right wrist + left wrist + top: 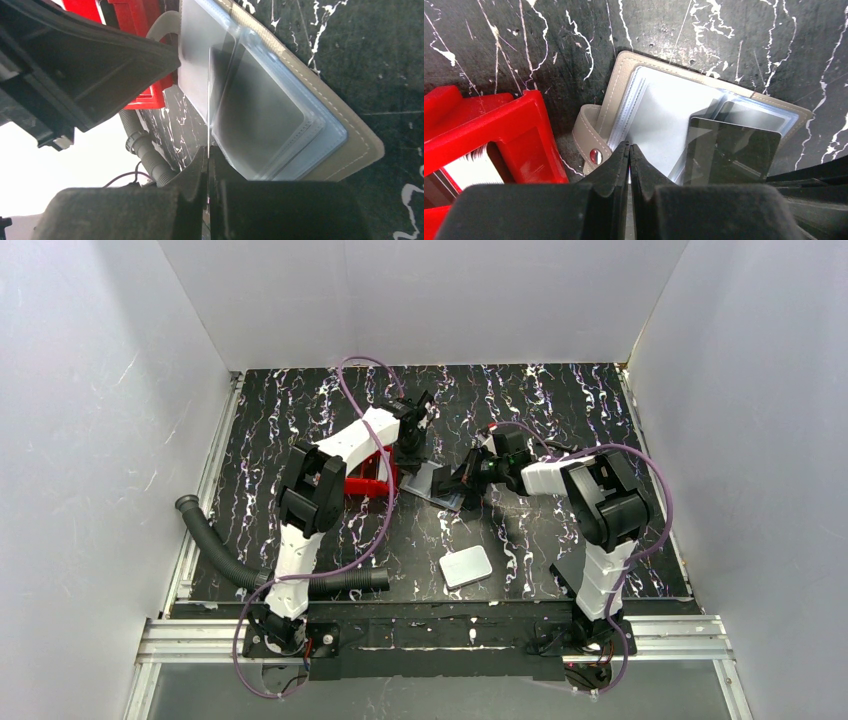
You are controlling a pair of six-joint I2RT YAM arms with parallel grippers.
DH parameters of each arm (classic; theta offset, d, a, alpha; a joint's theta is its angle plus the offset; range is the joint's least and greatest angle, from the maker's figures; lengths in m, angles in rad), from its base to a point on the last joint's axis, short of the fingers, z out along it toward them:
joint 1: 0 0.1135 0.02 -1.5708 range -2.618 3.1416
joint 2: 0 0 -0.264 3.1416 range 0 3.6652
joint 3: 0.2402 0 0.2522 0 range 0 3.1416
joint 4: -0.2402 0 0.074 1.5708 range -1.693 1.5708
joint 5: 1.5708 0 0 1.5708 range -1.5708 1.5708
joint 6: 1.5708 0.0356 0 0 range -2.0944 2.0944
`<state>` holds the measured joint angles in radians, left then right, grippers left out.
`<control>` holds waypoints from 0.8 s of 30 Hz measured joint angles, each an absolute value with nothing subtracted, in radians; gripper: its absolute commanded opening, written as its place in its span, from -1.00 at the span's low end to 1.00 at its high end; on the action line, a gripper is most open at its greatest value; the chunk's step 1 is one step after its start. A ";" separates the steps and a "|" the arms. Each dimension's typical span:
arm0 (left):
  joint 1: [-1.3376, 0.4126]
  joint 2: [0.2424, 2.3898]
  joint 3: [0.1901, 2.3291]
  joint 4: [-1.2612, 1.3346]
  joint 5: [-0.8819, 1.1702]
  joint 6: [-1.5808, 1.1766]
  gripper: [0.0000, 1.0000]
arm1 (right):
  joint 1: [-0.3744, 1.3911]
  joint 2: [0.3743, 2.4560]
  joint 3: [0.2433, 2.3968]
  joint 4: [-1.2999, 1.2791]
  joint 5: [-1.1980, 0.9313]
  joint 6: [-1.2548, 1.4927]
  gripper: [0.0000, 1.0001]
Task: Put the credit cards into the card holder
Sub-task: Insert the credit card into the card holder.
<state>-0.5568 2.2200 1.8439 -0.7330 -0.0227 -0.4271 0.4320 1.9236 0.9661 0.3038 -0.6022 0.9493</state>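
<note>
Currently, sleeve-opening appears in hand: right hand (207, 155) pinches a dark card (207, 100) upright above the card holder (624, 70); left hand (629, 150), pressed together, sits at its edge. Credit cards (474, 169) lie beside it in the red tray (519, 130). Next probably: square insertion.

Top view: you can see much of the card holder (428, 482), the wrists sit to either side of it. Left wrist: credit cards (473, 169) in the red tray (524, 125) run off frame at 8 o'clock. Whether the left gripper (629, 152) pinches anything is hidden between its pads. Right wrist: the edge-on thin sheet (207, 100) nipped by the right gripper (207, 152) is the dark card.
</note>
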 measured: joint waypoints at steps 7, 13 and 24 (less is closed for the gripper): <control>-0.561 2.222 1.813 -0.731 -0.018 -0.427 -0.96 | 0.432 1.921 0.933 0.325 -0.603 0.968 -0.97; -0.562 2.222 1.802 -0.718 -0.013 -0.431 -0.97 | 0.428 1.913 0.912 0.343 -0.606 0.971 -0.97; -0.562 2.222 1.797 -0.710 -0.012 -0.430 -0.97 | 0.426 1.912 0.901 0.362 -0.601 0.996 -0.97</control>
